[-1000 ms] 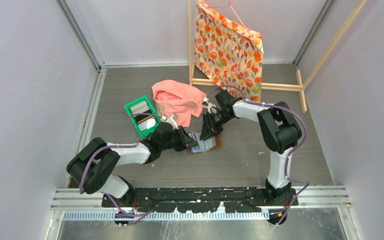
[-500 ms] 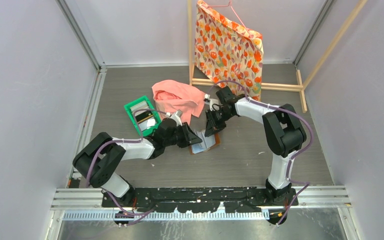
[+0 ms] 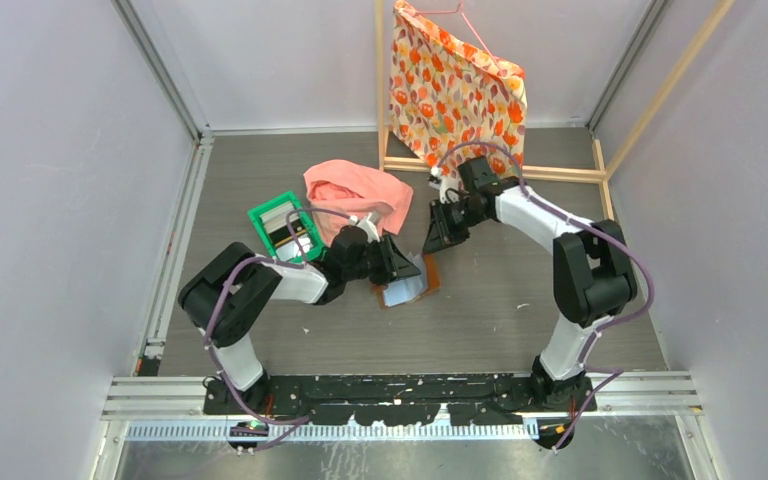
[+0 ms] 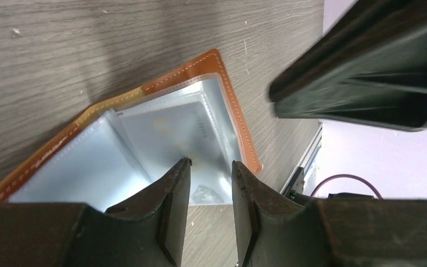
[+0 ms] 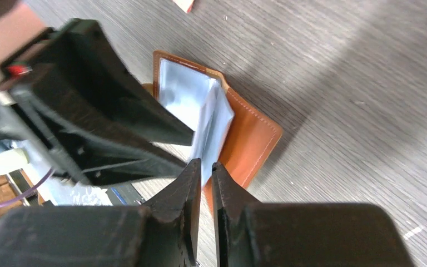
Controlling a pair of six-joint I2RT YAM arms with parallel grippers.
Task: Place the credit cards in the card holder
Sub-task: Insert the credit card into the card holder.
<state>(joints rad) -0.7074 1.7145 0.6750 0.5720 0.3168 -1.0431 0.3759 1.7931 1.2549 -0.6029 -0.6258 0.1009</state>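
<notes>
Because neither gripper has hold of the card holder [image 3: 407, 288], which lies spread open on the table at the centre of the top view with its clear pocket leaves partly standing up, the main danger I see is that it slides or flops shut when a card is pushed at a pocket. The left gripper [image 4: 210, 164] hangs just above those leaves, its jaws a little parted with nothing between them. Closing there could pinch a leaf and drag the whole wallet along. The right gripper [image 5: 205, 163] hovers to the upper right of the wallet, its jaws drawn almost together on nothing I can see, and it is near enough to the left one that a careless reach might knock them together. The credit cards [image 3: 282, 222] lie flat in the green tray [image 3: 257, 212] at left centre, well apart from the wallet. Thin cards inside a walled tray look hard to pinch, so one could slip or two could lift together. The pink cloth [image 3: 355, 195] just beside the tray might snag a finger. Whether any pocket already holds a card, I cannot tell.
</notes>
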